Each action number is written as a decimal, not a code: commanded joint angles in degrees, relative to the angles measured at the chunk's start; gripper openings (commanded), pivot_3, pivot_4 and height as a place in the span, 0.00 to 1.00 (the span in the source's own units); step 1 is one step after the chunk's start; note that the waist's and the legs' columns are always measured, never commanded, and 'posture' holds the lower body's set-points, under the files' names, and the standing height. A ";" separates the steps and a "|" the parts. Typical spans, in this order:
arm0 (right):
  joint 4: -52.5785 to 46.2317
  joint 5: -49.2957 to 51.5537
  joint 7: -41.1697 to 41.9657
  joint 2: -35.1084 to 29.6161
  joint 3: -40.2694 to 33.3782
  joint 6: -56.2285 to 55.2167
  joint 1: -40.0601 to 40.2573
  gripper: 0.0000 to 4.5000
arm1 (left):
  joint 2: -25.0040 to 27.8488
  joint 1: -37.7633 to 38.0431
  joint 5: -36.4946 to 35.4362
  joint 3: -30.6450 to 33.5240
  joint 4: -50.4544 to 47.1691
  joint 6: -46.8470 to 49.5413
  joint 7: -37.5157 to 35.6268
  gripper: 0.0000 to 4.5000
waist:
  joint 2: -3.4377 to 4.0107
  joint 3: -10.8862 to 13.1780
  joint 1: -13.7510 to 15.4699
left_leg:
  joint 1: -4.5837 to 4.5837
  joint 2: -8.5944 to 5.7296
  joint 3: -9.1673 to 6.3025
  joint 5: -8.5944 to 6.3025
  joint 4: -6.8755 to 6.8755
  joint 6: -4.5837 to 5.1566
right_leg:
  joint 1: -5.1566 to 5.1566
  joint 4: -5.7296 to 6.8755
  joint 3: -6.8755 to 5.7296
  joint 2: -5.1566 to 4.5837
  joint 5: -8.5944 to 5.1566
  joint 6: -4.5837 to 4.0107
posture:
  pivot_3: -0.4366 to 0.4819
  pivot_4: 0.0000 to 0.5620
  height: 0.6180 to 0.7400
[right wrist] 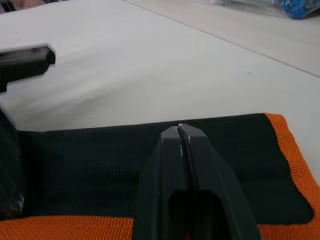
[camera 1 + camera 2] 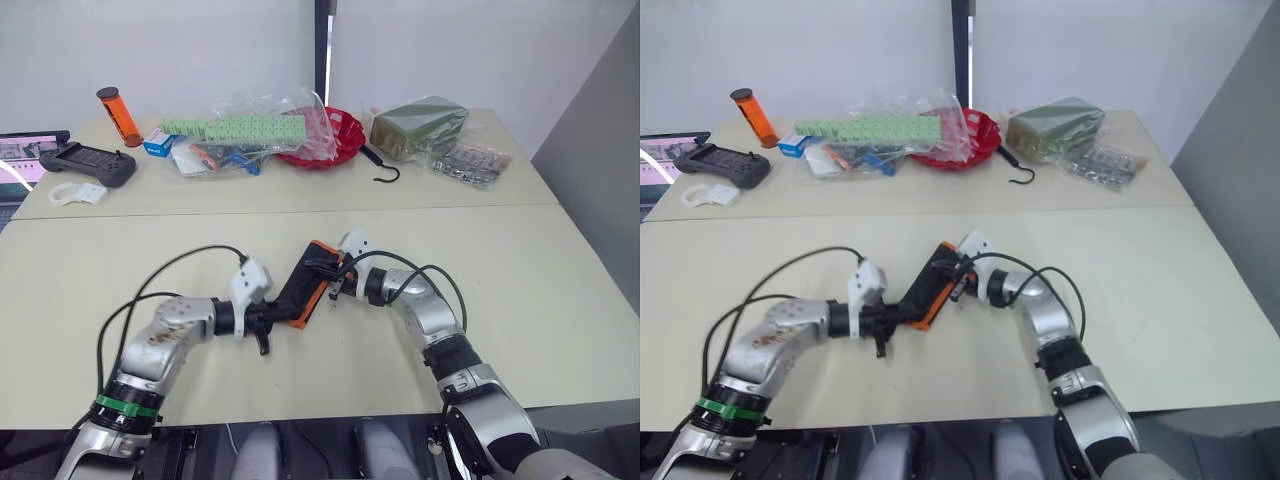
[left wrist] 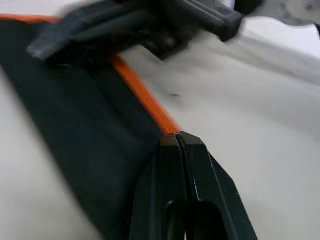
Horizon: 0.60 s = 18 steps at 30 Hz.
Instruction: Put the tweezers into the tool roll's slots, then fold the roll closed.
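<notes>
**Roll already folded, both grippers closed over it**

The tool roll [image 2: 311, 283] lies near the front middle of the surface [image 2: 560, 300], well apart from the red bowl [image 2: 335, 140] at the far side. It appears as a narrow, compact black bundle with orange trim along its edges, so the fold looks largely made. No tweezers lie loose on the surface around the roll, and no slots are open to view; my judgement is that the tweezers are already tucked inside, though the pictures cannot confirm it.

The left gripper [image 2: 272, 317] meets the roll's near end, and in its wrist view the jaws are pressed together, with nothing between them, over the orange-edged fabric. The right gripper [image 2: 338, 279] meets the roll's far end; in its wrist view the jaws are likewise closed tight over black fabric, with orange trim beside and beneath them.

What seems left is finishing: flattening or completing the last fold, perhaps securing the strap, which I cannot make out, then drawing back. The black hook [image 2: 383, 170] lies beside the red bowl, untouched.
</notes>
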 commanded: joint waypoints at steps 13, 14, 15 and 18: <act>13.58 4.14 -0.23 -1.09 -10.99 -12.43 -7.66 0.00 | -2.39 2.85 -12.94 14.11 -3.41 2.65 4.39 0.01 | -0.03 0.12 -0.60 | 0.49 0.11 0.03 0.00 -0.34 0.00 | 0.43 -0.14 0.03 0.05 -0.05 -0.06 | 0.48 0.27 1.00; 12.50 4.08 0.18 -1.73 -11.23 -12.84 -7.37 0.00 | -1.90 2.75 -13.45 15.49 -4.63 3.23 5.27 0.06 | -0.03 0.15 -0.60 | 0.16 0.10 0.01 0.00 -0.25 0.01 | 0.09 -0.03 0.02 0.05 -0.05 -0.06 | 0.48 0.27 1.00; 10.98 4.19 0.78 -2.69 -11.55 -13.05 -6.83 0.00 | -0.97 2.81 -13.98 16.92 -6.12 4.11 5.99 0.13 | -0.02 0.25 -0.57 | -0.19 0.10 0.00 0.00 -0.07 0.01 | -0.23 0.12 0.01 0.06 -0.04 -0.06 | 0.48 0.27 1.00; 5.16 5.83 2.97 -5.94 -12.70 -10.90 -4.44 0.06 | 1.93 3.42 -14.63 22.08 -7.96 5.57 8.51 0.34 | -0.01 0.36 -0.43 | -0.29 0.00 -0.02 0.00 0.10 0.00 | -0.28 0.27 0.02 -0.04 -0.03 -0.04 | 0.48 0.27 1.00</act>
